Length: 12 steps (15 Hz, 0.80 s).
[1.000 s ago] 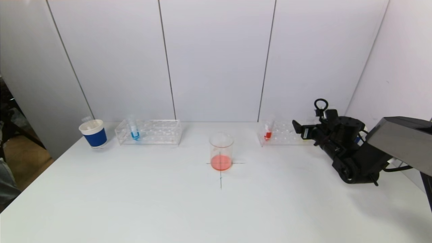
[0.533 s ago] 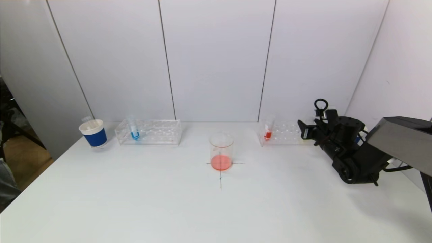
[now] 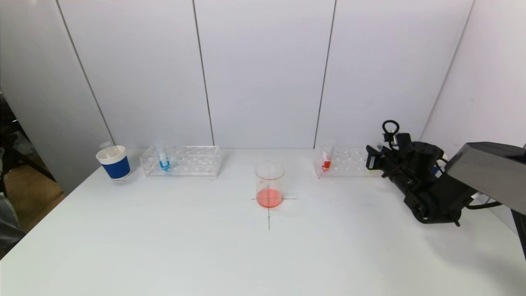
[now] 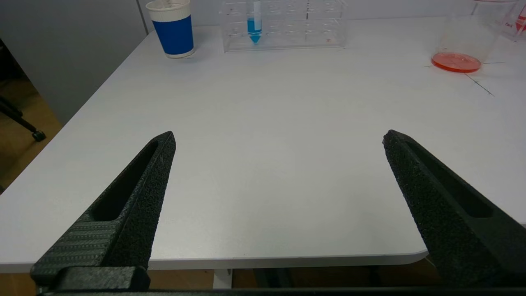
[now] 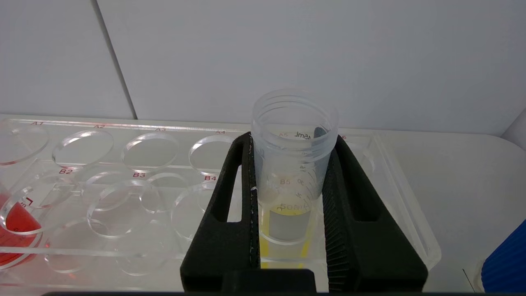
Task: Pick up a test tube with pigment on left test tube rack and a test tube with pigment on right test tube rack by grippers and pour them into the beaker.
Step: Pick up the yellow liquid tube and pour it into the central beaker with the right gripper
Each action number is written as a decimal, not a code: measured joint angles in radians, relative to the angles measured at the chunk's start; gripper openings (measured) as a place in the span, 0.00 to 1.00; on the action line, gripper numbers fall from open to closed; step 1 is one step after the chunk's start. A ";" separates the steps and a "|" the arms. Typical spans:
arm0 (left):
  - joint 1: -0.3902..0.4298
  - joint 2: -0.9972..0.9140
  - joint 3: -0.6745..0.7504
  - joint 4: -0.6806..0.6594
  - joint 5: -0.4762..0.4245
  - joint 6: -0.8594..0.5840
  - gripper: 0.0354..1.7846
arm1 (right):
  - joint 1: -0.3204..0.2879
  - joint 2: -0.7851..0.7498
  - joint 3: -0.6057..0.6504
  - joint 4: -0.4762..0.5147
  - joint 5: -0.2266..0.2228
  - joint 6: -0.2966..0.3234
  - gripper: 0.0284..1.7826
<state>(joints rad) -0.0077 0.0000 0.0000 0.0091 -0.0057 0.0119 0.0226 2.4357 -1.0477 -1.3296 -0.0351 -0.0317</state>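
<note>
The left rack (image 3: 181,161) holds a tube with blue pigment (image 3: 163,158), also seen in the left wrist view (image 4: 254,24). The right rack (image 3: 343,162) holds a tube with red pigment (image 3: 326,158) at its left end. My right gripper (image 3: 370,158) is at the rack's right end. In the right wrist view it (image 5: 292,139) is shut on a tube with yellow pigment (image 5: 294,164) that stands upright in hole B5. The beaker (image 3: 269,183) with red liquid stands at the table's middle. My left gripper (image 4: 279,137) is open and empty over the table's front left edge.
A blue and white paper cup (image 3: 114,162) stands left of the left rack. Another blue cup (image 5: 507,263) shows beside the right rack in the right wrist view. White wall panels close the back and right side of the table.
My right gripper has closed on the tube at the right rack's right end. Nothing else has moved.
</note>
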 joint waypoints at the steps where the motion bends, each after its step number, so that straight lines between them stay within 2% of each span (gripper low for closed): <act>1: 0.000 0.000 0.000 0.000 0.000 0.000 0.99 | 0.000 0.000 0.000 0.000 0.000 0.000 0.27; 10: 0.000 0.000 0.000 0.000 0.000 0.000 0.99 | -0.001 -0.029 0.005 0.003 -0.013 -0.012 0.27; 12: 0.000 0.000 0.000 0.000 0.000 0.000 0.99 | -0.001 -0.056 0.007 0.030 -0.013 -0.019 0.27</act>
<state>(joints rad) -0.0077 0.0000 0.0000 0.0091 -0.0057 0.0123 0.0211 2.3802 -1.0409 -1.2994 -0.0481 -0.0504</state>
